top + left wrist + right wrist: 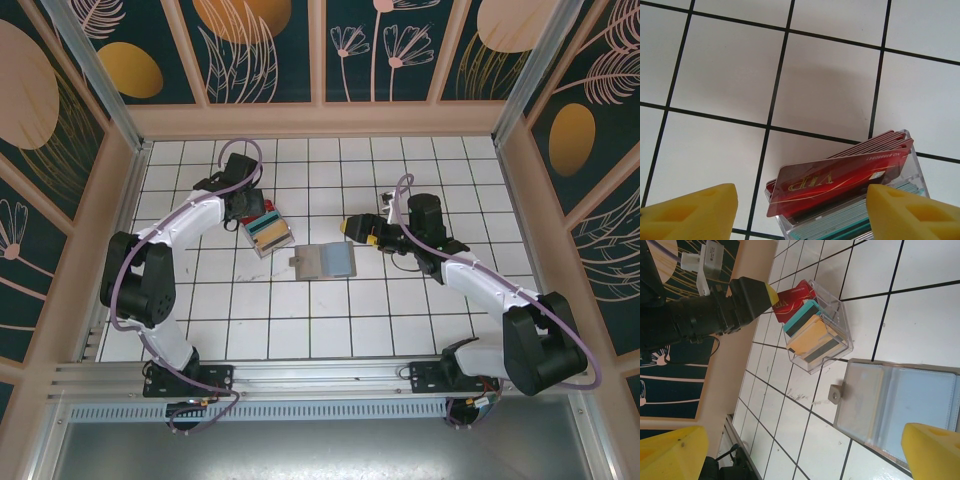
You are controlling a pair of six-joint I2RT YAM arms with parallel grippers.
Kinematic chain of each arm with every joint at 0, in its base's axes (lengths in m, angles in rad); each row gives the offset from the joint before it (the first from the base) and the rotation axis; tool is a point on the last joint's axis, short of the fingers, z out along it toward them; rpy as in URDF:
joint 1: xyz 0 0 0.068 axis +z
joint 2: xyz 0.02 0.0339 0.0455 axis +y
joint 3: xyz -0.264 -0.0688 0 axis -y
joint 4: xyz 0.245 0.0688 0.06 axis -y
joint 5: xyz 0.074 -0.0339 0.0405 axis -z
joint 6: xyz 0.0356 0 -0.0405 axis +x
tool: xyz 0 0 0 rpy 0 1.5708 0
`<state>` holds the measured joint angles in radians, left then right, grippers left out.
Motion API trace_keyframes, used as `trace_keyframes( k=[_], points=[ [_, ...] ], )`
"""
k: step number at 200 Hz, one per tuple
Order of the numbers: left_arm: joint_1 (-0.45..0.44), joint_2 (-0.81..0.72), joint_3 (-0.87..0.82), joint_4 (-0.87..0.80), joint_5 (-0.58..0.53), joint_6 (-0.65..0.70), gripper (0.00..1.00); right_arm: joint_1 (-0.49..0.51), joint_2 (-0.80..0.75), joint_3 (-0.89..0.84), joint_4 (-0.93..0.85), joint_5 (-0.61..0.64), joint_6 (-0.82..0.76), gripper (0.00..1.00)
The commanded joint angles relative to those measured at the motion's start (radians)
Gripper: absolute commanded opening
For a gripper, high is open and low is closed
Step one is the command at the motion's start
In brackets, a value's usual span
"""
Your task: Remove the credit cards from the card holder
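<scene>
I keep the left gripper [802, 212] over the clear box [840, 320], which stands just beside the card holder [325, 260] on its tab [834, 394] side. The jaws stand apart, one on each side of the red card [840, 182], and I see no pad pressing on it. That card lies tilted at the end of the box farthest from the card holder, beyond the teal cards [802, 320] and the yellow-orange cards [812, 337]. The right gripper [801, 450] hangs above the card holder with its jaws spread wide and nothing between them. The card holder lies opened flat, and what looks like a tan card [862, 400] sits in the panel nearest the tab, so I judge the task unfinished. To finish this step cleanly, I raise the left gripper straight up with no sideways travel, because a fingertip brushing the tilted card could flip it out or push the light box towards the card holder. I confirm the card rests free before bringing the right gripper down onto the card holder
</scene>
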<state>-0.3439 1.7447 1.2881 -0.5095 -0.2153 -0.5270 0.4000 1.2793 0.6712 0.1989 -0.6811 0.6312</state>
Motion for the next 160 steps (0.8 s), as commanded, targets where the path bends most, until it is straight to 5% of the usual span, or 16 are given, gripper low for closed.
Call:
trace_keyframes(
  k=[1,160],
  points=[
    [0.008,0.028,0.024,-0.011,0.024,-0.043,0.69,-0.006,0.011,-0.018,0.038,-0.009,0.002,0.99],
    [0.008,0.021,-0.003,0.066,0.151,-0.028,0.67,-0.006,0.034,-0.012,0.040,-0.012,0.002,0.99]
  ],
)
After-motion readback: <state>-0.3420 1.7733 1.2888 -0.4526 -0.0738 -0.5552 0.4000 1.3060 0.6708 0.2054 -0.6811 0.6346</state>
